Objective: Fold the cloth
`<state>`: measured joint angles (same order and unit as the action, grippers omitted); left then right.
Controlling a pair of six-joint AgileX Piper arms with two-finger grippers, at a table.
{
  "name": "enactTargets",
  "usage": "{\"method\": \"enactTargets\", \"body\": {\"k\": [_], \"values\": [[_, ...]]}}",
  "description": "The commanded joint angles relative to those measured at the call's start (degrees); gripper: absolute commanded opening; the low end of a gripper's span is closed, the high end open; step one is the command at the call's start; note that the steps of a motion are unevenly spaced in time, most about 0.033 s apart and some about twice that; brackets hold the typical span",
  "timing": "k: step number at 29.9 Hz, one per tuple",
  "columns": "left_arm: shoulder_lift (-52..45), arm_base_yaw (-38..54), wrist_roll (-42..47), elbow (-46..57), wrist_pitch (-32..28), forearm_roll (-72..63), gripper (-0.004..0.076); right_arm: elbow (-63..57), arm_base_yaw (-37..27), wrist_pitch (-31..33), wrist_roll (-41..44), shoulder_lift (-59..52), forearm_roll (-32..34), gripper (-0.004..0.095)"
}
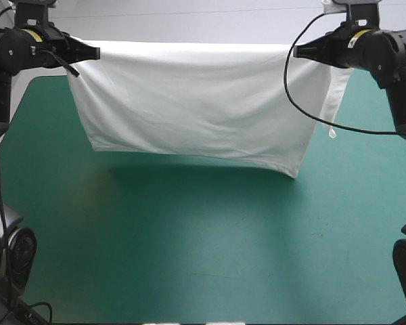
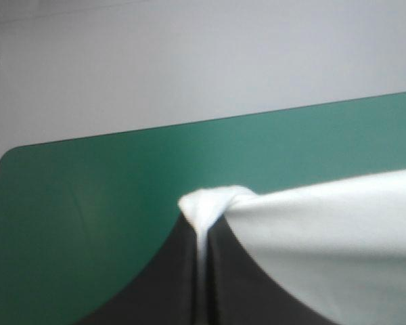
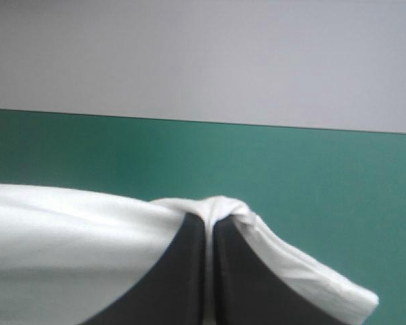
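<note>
Hanging, high view: the cloth is stretched as a white sheet between the left gripper (image 1: 93,51) and the right gripper (image 1: 298,51), above the far part of the teal-green cover (image 1: 189,257), with its shadow under the hem.
Left wrist view: black fingers (image 2: 179,277) all but meet, pinching a bunched cloth corner; the cloth runs off to one side.
Right wrist view: black fingers (image 3: 183,271) pressed together on a bunched fold, cloth draping both sides.

One white cloth is counted. Two grippers are seen, the left gripper (image 1: 95,51) and the right gripper (image 1: 296,51), and two black fingers (image 2: 169,284) are shown on each. One teal-green table cover (image 1: 189,250) is seen.
</note>
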<state>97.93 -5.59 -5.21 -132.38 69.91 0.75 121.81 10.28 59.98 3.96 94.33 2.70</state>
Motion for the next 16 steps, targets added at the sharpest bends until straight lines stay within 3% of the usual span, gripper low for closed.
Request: {"method": "enactTargets", "body": {"k": [1,6,12,16], "values": [[-2.86,-0.13,0.01,-2.31,-4.76,1.46,-0.0009,4.85,-0.28,-2.76,-4.64,-2.86,-3.71,-0.0019],[-1.2,-0.13,-2.81,-2.18,-11.3,0.39,-0.0009,5.28,-0.28,-9.25,-5.61,-1.61,-6.53,-0.0019],[2.78,-0.13,-2.81,-2.18,-25.54,0.53,-0.0009,6.25,-0.28,-24.46,-5.61,3.58,-5.69,-0.0019],[5.25,-0.03,-2.81,-2.28,-31.45,1.48,-0.0009,10.26,-0.28,-30.62,-5.61,7.31,-5.6,-0.0019]]}}
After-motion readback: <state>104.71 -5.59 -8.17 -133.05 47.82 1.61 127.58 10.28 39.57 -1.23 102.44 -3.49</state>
